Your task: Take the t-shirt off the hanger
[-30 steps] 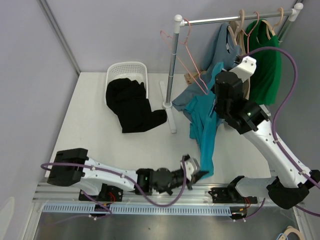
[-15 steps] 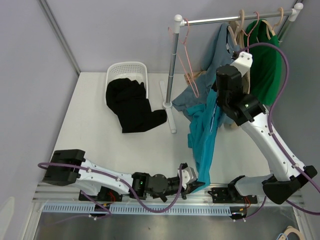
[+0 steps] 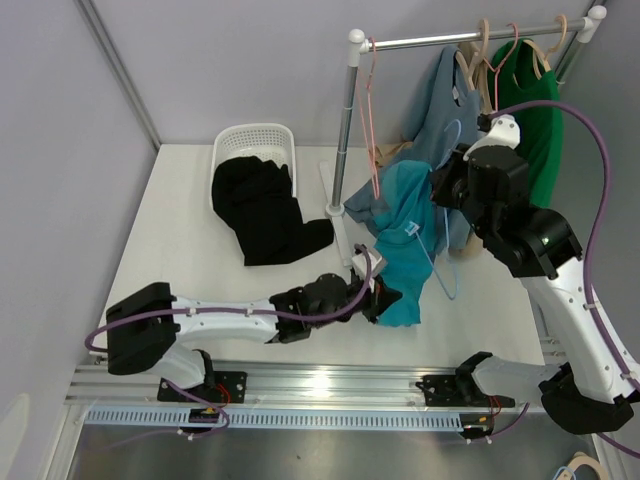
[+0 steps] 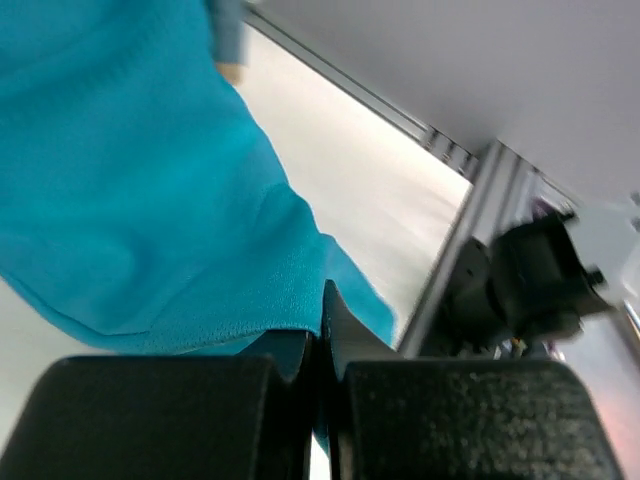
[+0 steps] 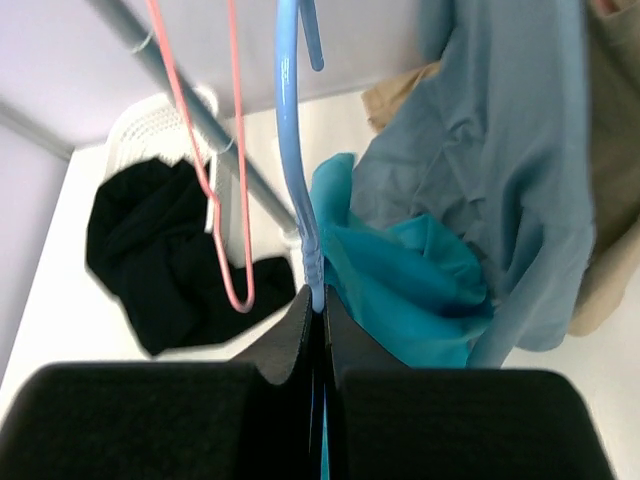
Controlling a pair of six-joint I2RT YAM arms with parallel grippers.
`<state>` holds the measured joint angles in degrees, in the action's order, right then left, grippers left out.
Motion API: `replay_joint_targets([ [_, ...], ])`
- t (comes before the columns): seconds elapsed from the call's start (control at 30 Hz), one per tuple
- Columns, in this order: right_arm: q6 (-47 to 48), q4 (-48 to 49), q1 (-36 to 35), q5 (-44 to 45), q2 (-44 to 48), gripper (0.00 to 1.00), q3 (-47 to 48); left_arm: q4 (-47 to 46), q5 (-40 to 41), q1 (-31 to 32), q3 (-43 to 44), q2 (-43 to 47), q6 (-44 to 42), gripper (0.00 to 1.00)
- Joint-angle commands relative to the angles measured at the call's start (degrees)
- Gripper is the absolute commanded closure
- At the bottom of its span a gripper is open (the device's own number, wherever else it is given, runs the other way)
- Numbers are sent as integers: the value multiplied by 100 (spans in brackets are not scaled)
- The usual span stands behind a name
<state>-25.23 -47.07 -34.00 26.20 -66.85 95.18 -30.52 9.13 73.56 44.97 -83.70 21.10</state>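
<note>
The teal t-shirt [image 3: 402, 235] hangs bunched between my two grippers, beside the rack pole. My left gripper [image 3: 380, 297] is shut on the shirt's lower hem low over the table; in the left wrist view the teal cloth [image 4: 140, 190] is pinched between the jaws of that gripper [image 4: 322, 345]. My right gripper [image 3: 440, 190] is shut on a thin light-blue hanger [image 3: 440, 270]. In the right wrist view the hanger [image 5: 290, 150] rises from the closed jaws of that gripper [image 5: 318, 300], with the teal shirt [image 5: 410, 290] draped beside it.
A clothes rack pole [image 3: 345, 150] stands mid-table, with a bare pink hanger [image 3: 372, 110] on its rail. A grey-blue shirt [image 3: 448, 95], a beige garment and a green shirt [image 3: 535, 120] hang to the right. A white basket [image 3: 255, 138] with black clothing [image 3: 265, 210] is at back left.
My left gripper has moved from the table's front edge towards the middle, carrying the hem so the shirt bunches up. The right gripper has shifted slightly towards the front. The pink hanger has swung back under the rail.
</note>
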Motion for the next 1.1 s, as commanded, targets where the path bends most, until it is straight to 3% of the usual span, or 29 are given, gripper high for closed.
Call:
replay_joint_targets([
  [0.0,194,-555,33,-1033,163,100,282,178,-543,-465,486,-67,456,99],
  [0.13,194,-1663,315,-1819,-152,100,1011,2201,44,-807,1932,-566,403,99],
  [0.2,212,-1910,254,-2012,-171,100,1021,2402,-59,-974,2155,-700,403,99],
  [0.37,343,-2026,174,-1706,83,100,766,2103,291,-1221,1665,-419,465,99],
  [0.6,1064,-429,174,-942,655,100,195,2208,-174,-1204,1111,265,509,99],
  [0.8,1389,355,183,-564,305,100,150,3217,-244,-1186,996,1153,307,99],
  [0.93,1670,1206,218,-834,-91,100,89,4131,421,-1151,1084,1672,368,99],
  [1.07,2022,2218,315,-1239,-433,100,-8,4827,1625,-1221,1110,2024,324,99],
])
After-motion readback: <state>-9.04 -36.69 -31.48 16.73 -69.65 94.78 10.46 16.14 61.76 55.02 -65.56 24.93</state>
